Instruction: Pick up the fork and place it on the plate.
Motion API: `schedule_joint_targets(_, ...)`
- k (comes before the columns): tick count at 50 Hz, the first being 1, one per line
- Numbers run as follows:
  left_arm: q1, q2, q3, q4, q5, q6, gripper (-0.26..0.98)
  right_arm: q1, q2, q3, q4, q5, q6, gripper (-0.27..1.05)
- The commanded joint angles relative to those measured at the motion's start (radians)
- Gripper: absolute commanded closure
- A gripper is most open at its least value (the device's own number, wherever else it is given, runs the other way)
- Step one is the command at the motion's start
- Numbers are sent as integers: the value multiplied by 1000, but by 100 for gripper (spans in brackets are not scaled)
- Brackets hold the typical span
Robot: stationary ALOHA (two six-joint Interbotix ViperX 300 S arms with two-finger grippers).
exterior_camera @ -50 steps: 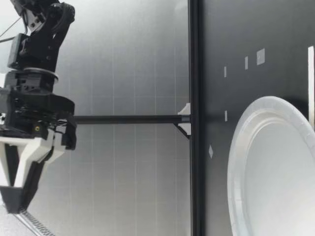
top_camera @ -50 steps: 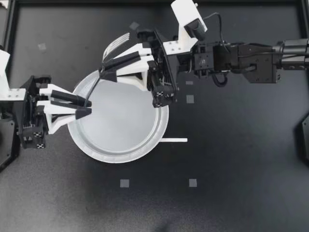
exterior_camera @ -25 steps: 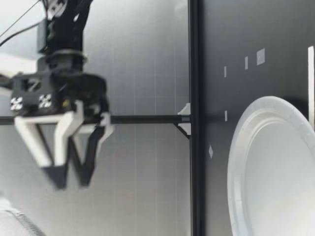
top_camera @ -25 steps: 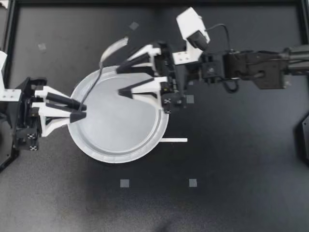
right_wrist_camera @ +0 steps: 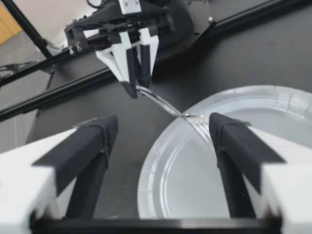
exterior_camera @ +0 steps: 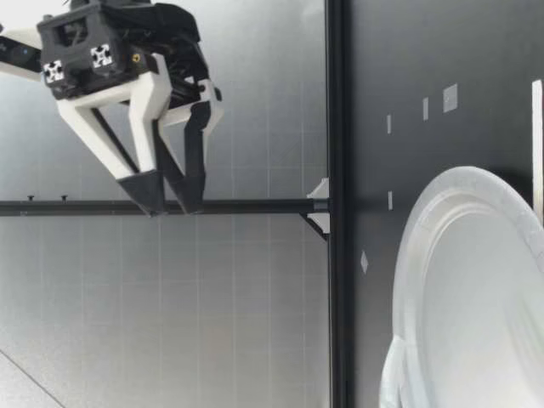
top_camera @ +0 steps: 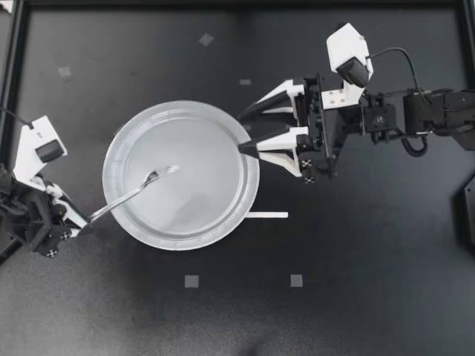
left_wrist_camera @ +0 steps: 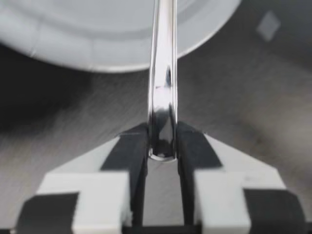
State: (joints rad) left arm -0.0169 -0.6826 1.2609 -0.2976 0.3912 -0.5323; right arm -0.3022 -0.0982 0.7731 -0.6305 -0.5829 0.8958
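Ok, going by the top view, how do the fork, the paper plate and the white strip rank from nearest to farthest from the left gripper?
1. Fork: its handle is clamped between the fingers of the left gripper.
2. Paper plate: its rim lies just past the gripper, under the fork.
3. White strip: on the table beyond the plate's far side.

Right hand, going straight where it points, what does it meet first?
Likely the plate, near its rim; my right hand tilts down toward it. Depth is unclear; the fork lies farther in.
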Motion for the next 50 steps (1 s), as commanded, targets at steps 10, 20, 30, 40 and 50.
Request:
schedule_joint_targets(10,-2,196,-12,35,-115,-3,67,-5,-6,6,5,-72,18,4)
schedule_joint_targets(20,-2,288,-29,72,-164,-3,67,-6,-5,12,8,-83,20,4)
schedule_joint_targets(30,-2,341,-32,78,-183,-2,67,-6,14,14,15,-100,28,5)
schedule_joint_targets(40,-2,344,-41,77,-150,-5,67,-6,18,14,18,-107,38,5)
schedule_joint_targets(50,-2,333,-60,77,-126,2,65,-6,15,14,20,-115,40,5)
